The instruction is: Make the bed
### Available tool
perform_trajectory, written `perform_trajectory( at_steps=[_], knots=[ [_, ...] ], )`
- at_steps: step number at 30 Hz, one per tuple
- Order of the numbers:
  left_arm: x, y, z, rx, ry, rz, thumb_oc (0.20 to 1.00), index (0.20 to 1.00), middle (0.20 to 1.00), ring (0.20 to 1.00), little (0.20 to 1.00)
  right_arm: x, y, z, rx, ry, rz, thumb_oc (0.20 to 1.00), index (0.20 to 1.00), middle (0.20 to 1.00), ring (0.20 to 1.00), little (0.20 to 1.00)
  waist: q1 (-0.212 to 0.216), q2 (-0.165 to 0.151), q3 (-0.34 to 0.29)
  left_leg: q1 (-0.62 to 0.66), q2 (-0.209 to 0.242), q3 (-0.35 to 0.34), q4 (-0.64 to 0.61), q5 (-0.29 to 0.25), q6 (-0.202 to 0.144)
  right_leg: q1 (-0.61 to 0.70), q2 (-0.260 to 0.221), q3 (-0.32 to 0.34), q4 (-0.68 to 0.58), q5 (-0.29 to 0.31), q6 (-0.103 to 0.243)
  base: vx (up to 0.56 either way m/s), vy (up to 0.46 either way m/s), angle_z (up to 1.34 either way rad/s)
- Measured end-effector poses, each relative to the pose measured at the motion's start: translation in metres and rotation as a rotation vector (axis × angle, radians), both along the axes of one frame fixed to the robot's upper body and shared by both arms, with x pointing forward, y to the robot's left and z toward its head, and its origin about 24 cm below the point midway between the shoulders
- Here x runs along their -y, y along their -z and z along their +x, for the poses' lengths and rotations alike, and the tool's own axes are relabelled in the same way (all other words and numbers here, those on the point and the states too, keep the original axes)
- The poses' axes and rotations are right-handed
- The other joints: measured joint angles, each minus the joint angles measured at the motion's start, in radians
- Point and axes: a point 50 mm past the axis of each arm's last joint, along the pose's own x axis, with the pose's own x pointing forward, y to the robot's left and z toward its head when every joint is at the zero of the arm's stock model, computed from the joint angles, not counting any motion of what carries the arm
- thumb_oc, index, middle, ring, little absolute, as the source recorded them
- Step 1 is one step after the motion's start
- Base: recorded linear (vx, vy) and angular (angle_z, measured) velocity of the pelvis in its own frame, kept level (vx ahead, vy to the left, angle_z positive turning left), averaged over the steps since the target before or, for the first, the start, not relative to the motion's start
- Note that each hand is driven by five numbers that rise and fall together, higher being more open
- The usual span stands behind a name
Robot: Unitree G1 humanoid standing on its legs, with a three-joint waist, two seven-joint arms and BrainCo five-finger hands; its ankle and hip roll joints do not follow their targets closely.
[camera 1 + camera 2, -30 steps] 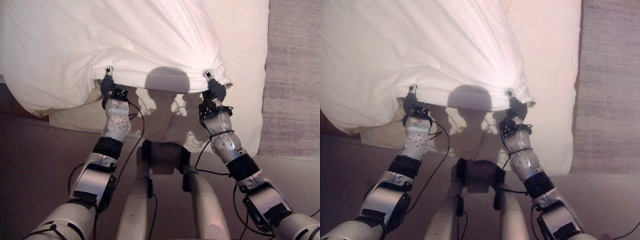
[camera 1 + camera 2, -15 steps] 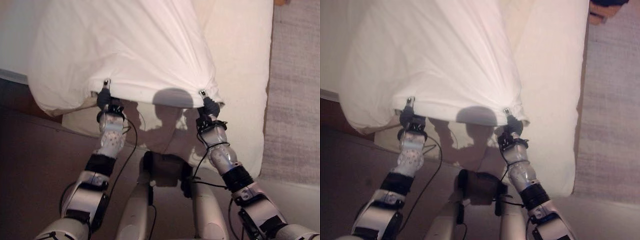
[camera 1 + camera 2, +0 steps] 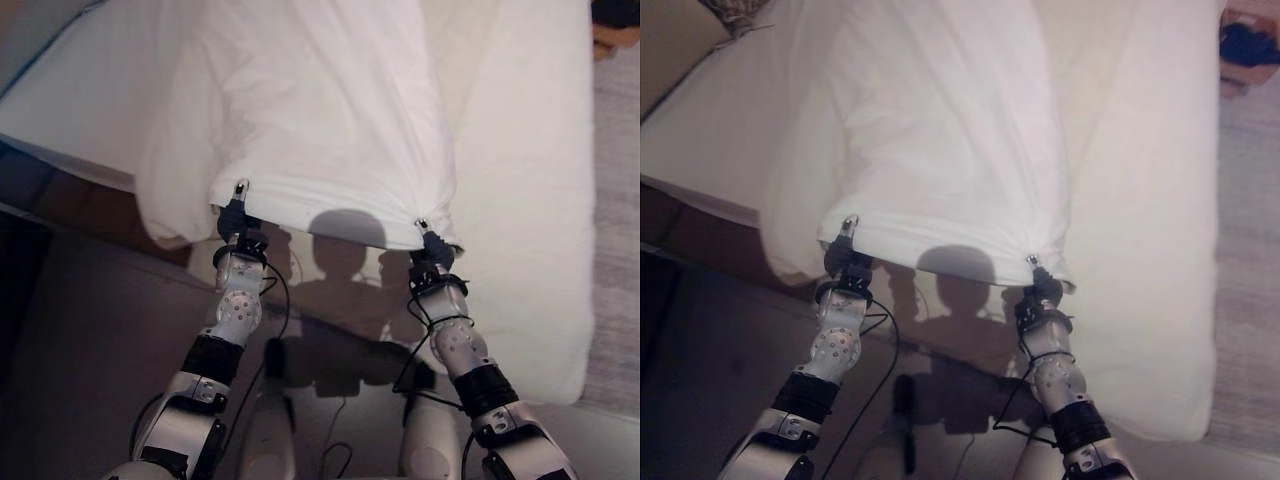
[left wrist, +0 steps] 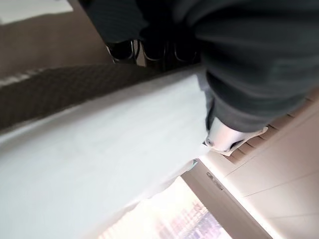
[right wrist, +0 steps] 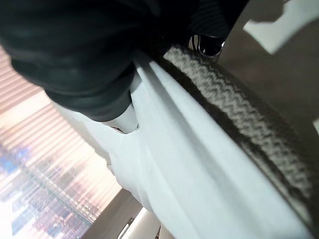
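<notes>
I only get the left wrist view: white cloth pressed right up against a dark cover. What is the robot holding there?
Observer: The left hand pinches the near edge of a white sheet, held up over the bed.
Operator: Just that one hand?
Observer: No, the right hand grips the same edge further along.
Operator: Is the bed covered?
Observer: Not fully. The sheet runs up the middle in a bunched strip, and bare bed shows on both sides of it.
</notes>
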Motion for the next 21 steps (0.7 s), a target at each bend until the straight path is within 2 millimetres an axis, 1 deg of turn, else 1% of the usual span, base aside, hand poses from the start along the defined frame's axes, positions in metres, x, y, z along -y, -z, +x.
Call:
perform_trajectory(
  at_steps=[1, 2, 3, 4, 5, 6, 7, 8, 9, 10, 11, 12, 13, 14, 15, 16, 17, 18, 19, 20, 21],
  knots=[
    [-0.004, 0.001, -0.001, -0.005, -0.012, 0.005, 0.200, 0.200, 0.200, 0.200, 0.200, -0.003, 0.000, 0.000, -0.001, -0.005, 0.011, 0.200, 0.200, 0.200, 0.200, 0.200, 0.009, 0.001, -0.006, 0.003, -0.014, 0.015, 0.015, -0.012, 0.013, 0.012, 0.003, -0.040, -0.018, 0.026, -0.006, 0.01, 0.586, -0.74],
    [-0.008, 0.005, -0.003, -0.017, -0.028, 0.021, 0.200, 0.200, 0.200, 0.200, 0.200, -0.006, 0.002, -0.001, -0.006, -0.011, 0.024, 0.200, 0.200, 0.200, 0.200, 0.200, 0.021, -0.002, -0.026, 0.007, -0.027, 0.038, 0.025, -0.031, 0.032, 0.015, 0.010, -0.077, -0.019, 0.036, -0.011, 0.00, 0.569, -0.26],
    [-0.011, 0.012, -0.005, -0.034, -0.041, 0.019, 0.200, 0.200, 0.200, 0.200, 0.200, -0.009, 0.004, -0.001, -0.016, -0.015, 0.026, 0.200, 0.200, 0.200, 0.200, 0.200, 0.013, 0.006, -0.041, 0.012, -0.034, 0.037, 0.024, -0.039, 0.055, -0.003, 0.026, -0.042, 0.035, 0.002, 0.008, 0.02, 0.511, -0.06],
    [-0.010, 0.014, -0.005, -0.038, -0.040, 0.014, 0.200, 0.200, 0.200, 0.200, 0.200, -0.009, 0.006, -0.001, -0.022, -0.017, 0.024, 0.200, 0.200, 0.200, 0.200, 0.200, 0.011, 0.014, -0.054, 0.010, -0.023, 0.030, 0.015, -0.035, 0.059, -0.029, 0.053, -0.029, 0.106, -0.085, 0.020, 0.06, 0.470, 0.08],
    [-0.011, 0.020, -0.008, -0.058, -0.039, 0.018, 0.200, 0.200, 0.200, 0.200, 0.200, -0.010, 0.014, -0.004, -0.050, -0.021, 0.022, 0.200, 0.200, 0.200, 0.200, 0.200, 0.021, 0.011, -0.089, 0.014, -0.019, 0.031, -0.016, -0.024, 0.065, -0.069, 0.143, -0.015, 0.207, -0.186, 0.013, 0.06, 0.301, 0.05],
    [-0.011, 0.023, -0.009, -0.067, -0.039, 0.018, 0.200, 0.200, 0.200, 0.200, 0.200, -0.010, 0.017, -0.006, -0.056, -0.024, 0.023, 0.200, 0.200, 0.200, 0.200, 0.200, 0.023, 0.008, -0.094, 0.025, -0.023, 0.030, -0.025, -0.023, 0.068, -0.069, 0.195, -0.024, 0.234, -0.235, -0.001, 0.08, 0.243, -0.06],
    [-0.013, 0.031, -0.013, -0.094, -0.046, 0.011, 0.200, 0.200, 0.200, 0.200, 0.200, -0.011, 0.021, -0.008, -0.060, -0.035, 0.020, 0.200, 0.200, 0.200, 0.200, 0.200, 0.024, 0.009, -0.096, 0.054, -0.023, 0.036, -0.042, -0.019, 0.071, -0.057, 0.278, -0.044, 0.249, -0.318, -0.062, 0.04, 0.158, -0.09],
    [-0.014, 0.036, -0.016, -0.113, -0.049, 0.011, 0.200, 0.200, 0.200, 0.200, 0.200, -0.011, 0.024, -0.010, -0.068, -0.039, 0.017, 0.200, 0.200, 0.200, 0.200, 0.200, 0.021, 0.009, -0.104, 0.066, -0.034, 0.040, -0.050, -0.018, 0.071, -0.040, 0.320, -0.058, 0.205, -0.332, -0.087, 0.07, 0.235, -0.16],
    [-0.014, 0.045, -0.020, -0.143, -0.046, 0.005, 0.200, 0.200, 0.200, 0.200, 0.200, -0.009, 0.031, -0.012, -0.084, -0.048, -0.003, 0.200, 0.200, 0.200, 0.200, 0.200, 0.016, 0.018, -0.125, 0.083, -0.061, 0.038, -0.068, -0.018, 0.071, 0.019, 0.349, -0.071, 0.090, -0.334, -0.139, 0.07, 0.236, 0.03],
    [-0.010, 0.047, -0.020, -0.149, -0.040, -0.013, 0.200, 0.200, 0.200, 0.200, 0.200, -0.005, 0.035, -0.014, -0.097, -0.053, -0.032, 0.200, 0.200, 0.200, 0.200, 0.200, -0.003, 0.040, -0.134, 0.084, -0.078, 0.015, -0.090, -0.014, 0.074, 0.041, 0.368, -0.007, 0.070, -0.328, -0.146, 0.11, 0.274, 0.43],
    [-0.005, 0.048, -0.019, -0.155, -0.022, -0.022, 0.200, 0.200, 0.200, 0.200, 0.200, 0.000, 0.042, -0.016, -0.120, -0.046, -0.050, 0.200, 0.200, 0.200, 0.200, 0.200, -0.030, 0.053, -0.147, 0.093, -0.091, 0.000, -0.101, 0.001, 0.080, 0.053, 0.362, 0.025, 0.072, -0.328, -0.143, 0.08, 0.197, 0.64],
    [-0.001, 0.048, -0.017, -0.156, -0.015, -0.019, 0.200, 0.200, 0.200, 0.200, 0.200, 0.004, 0.046, -0.018, -0.131, -0.040, -0.057, 0.200, 0.200, 0.200, 0.200, 0.200, -0.038, 0.054, -0.147, 0.108, -0.097, -0.015, -0.107, 0.010, 0.083, 0.053, 0.362, 0.045, 0.097, -0.335, -0.140, 0.09, 0.235, 0.88],
    [0.007, 0.054, -0.016, -0.178, -0.001, -0.034, 0.200, 0.200, 0.200, 0.200, 0.200, 0.010, 0.050, -0.022, -0.145, -0.030, -0.069, 0.200, 0.200, 0.200, 0.200, 0.200, -0.061, 0.064, -0.143, 0.127, -0.094, -0.047, -0.098, 0.014, 0.088, 0.035, 0.359, 0.086, 0.209, -0.343, -0.137, 0.04, 0.121, 0.65],
    [0.008, 0.057, -0.017, -0.188, 0.001, -0.039, 0.200, 0.200, 0.200, 0.200, 0.200, 0.011, 0.053, -0.023, -0.154, -0.028, -0.070, 0.200, 0.200, 0.200, 0.200, 0.200, -0.062, 0.066, -0.147, 0.135, -0.095, -0.057, -0.089, 0.010, 0.082, 0.008, 0.361, 0.089, 0.232, -0.379, -0.116, 0.06, 0.205, 0.51],
    [0.007, 0.059, -0.018, -0.196, -0.004, -0.027, 0.200, 0.200, 0.200, 0.200, 0.200, 0.010, 0.053, -0.023, -0.156, -0.029, -0.068, 0.200, 0.200, 0.200, 0.200, 0.200, -0.042, 0.038, -0.146, 0.117, -0.112, -0.068, -0.018, -0.008, 0.054, 0.004, 0.363, 0.103, 0.145, -0.389, -0.119, 0.04, 0.148, 0.10],
    [0.004, 0.063, -0.018, -0.215, -0.012, -0.022, 0.200, 0.200, 0.200, 0.200, 0.200, 0.009, 0.053, -0.023, -0.155, -0.034, -0.066, 0.200, 0.200, 0.200, 0.200, 0.200, -0.028, 0.015, -0.155, 0.104, -0.135, -0.075, 0.031, -0.026, 0.027, -0.002, 0.352, 0.134, 0.113, -0.311, -0.163, 0.08, 0.234, 0.22],
    [0.008, 0.072, -0.021, -0.252, -0.014, -0.041, 0.200, 0.200, 0.200, 0.200, 0.200, 0.013, 0.056, -0.024, -0.160, -0.031, -0.078, 0.200, 0.200, 0.200, 0.200, 0.200, -0.036, 0.038, -0.160, 0.085, -0.135, -0.121, 0.097, -0.053, -0.008, 0.019, 0.358, 0.154, 0.118, -0.317, -0.170, 0.12, 0.247, 0.19],
    [0.008, 0.071, -0.020, -0.251, -0.017, -0.045, 0.200, 0.200, 0.200, 0.200, 0.200, 0.012, 0.058, -0.024, -0.171, -0.034, -0.078, 0.200, 0.200, 0.200, 0.200, 0.200, -0.027, 0.039, -0.161, 0.031, -0.107, -0.144, 0.188, -0.094, -0.022, 0.024, 0.358, 0.157, 0.100, -0.317, -0.191, 0.19, 0.303, 0.13],
    [0.007, 0.071, -0.021, -0.251, -0.022, -0.045, 0.200, 0.200, 0.200, 0.200, 0.200, 0.011, 0.059, -0.025, -0.176, -0.040, -0.076, 0.200, 0.200, 0.200, 0.200, 0.200, -0.025, 0.038, -0.163, 0.020, -0.078, -0.155, 0.192, -0.100, -0.024, 0.024, 0.362, 0.159, 0.089, -0.314, -0.177, 0.22, 0.347, -0.17],
    [0.005, 0.070, -0.020, -0.247, -0.029, -0.050, 0.200, 0.200, 0.200, 0.200, 0.200, 0.009, 0.059, -0.025, -0.182, -0.049, -0.078, 0.200, 0.200, 0.200, 0.200, 0.200, -0.030, 0.044, -0.168, 0.011, -0.023, -0.186, 0.165, -0.103, -0.028, 0.023, 0.373, 0.164, 0.082, -0.308, -0.168, 0.20, 0.379, -0.20],
    [0.005, 0.069, -0.020, -0.245, -0.029, -0.052, 0.200, 0.200, 0.200, 0.200, 0.200, 0.009, 0.061, -0.025, -0.190, -0.050, -0.079, 0.200, 0.200, 0.200, 0.200, 0.200, -0.025, 0.042, -0.174, 0.015, 0.014, -0.242, 0.095, -0.097, -0.030, 0.017, 0.388, 0.174, 0.080, -0.311, -0.177, 0.18, 0.449, -0.15]
  ],
)
